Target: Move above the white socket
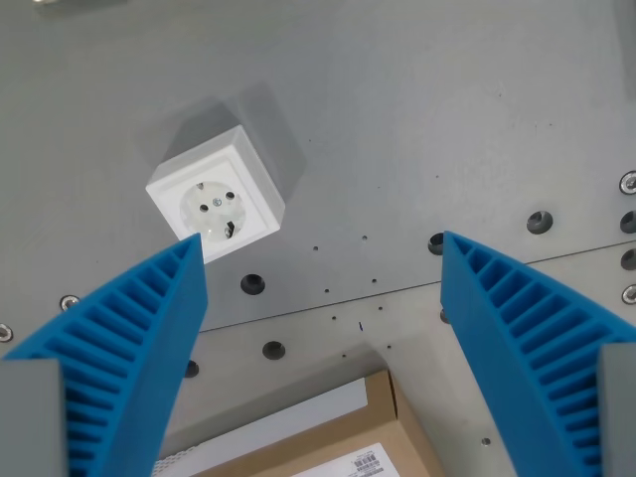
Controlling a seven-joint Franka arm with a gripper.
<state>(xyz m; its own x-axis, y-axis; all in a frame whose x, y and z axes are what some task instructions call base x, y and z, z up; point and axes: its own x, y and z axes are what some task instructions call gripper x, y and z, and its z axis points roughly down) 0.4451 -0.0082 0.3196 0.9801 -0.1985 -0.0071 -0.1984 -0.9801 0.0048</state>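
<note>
Wrist view: white socket point(217, 194) sits on the grey table point(427, 99), far-left of the gap between the blue fingers point(149, 328). Gripper point(323, 253) spread wide, holding nothing. Not centred over the socket yet; judged partway, needs shifting left and farther. Cardboard box point(388, 437) near bottom edge.

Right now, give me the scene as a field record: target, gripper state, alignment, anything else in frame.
target: white socket, standing on the grey metal table, face tilted toward the camera
gripper: gripper open, blue ribbed fingers spread wide, nothing held
alignment: socket sits toward the wrist view's left, by the tip of the left finger, not centred between the fingers
task status: not yet above the socket
other: cardboard box with a label at the bottom edge; bolt holes across the table
</note>
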